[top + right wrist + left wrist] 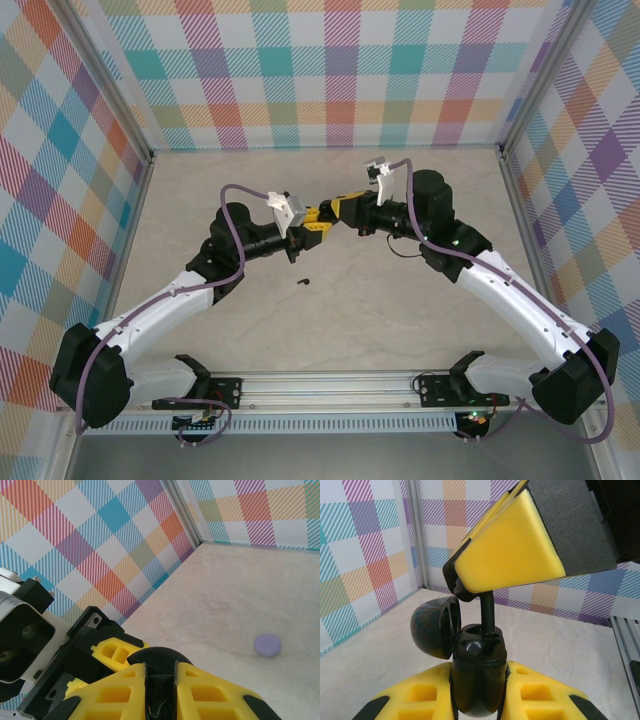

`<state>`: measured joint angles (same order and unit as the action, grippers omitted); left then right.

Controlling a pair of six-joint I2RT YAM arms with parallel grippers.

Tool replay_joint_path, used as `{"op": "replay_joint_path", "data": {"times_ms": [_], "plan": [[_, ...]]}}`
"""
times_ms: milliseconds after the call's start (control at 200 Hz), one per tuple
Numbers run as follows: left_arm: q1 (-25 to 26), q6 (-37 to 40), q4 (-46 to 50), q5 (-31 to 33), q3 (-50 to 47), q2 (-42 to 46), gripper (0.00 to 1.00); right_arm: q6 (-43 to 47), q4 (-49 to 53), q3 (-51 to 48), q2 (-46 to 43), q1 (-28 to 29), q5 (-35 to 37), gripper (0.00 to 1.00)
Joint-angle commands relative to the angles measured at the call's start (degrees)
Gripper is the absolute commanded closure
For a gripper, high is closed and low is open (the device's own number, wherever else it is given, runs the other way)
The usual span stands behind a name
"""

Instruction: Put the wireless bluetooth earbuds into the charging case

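Observation:
My left gripper (479, 682) is shut on a black charging case (479, 655), held upright with its domed lid (431, 627) swung open to the left. From above, the right gripper's yellow fingers (510, 550) pinch a black earbud (488, 607) whose stem points down into the case's right socket. In the right wrist view my right gripper (160, 682) is shut on that dark earbud, with the case's lid (160, 656) just beyond. Both grippers meet at mid-table, left (312, 223) and right (336, 212). A second black earbud (303, 283) lies loose on the table.
A round pale lilac spot shows on the marble tabletop, off to the right in the right wrist view. Checked walls (330, 70) enclose the table on three sides, and a metal rail (330, 385) runs along the near edge.

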<state>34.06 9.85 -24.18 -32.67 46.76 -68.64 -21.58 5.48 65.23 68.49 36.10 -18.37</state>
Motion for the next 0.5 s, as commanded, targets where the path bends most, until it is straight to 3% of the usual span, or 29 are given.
{"op": "replay_joint_path", "data": {"times_ms": [0,495], "plan": [[0.5,-0.7,-2.4,0.2,2.2,-0.1,0.91,1.3,0.0,0.7,0.1,0.5,0.3,0.83],[0.5,-2.5,-3.6,0.1,2.8,-0.9,0.92,1.4,0.6,0.8,1.3,0.7,0.8,0.8]]}}
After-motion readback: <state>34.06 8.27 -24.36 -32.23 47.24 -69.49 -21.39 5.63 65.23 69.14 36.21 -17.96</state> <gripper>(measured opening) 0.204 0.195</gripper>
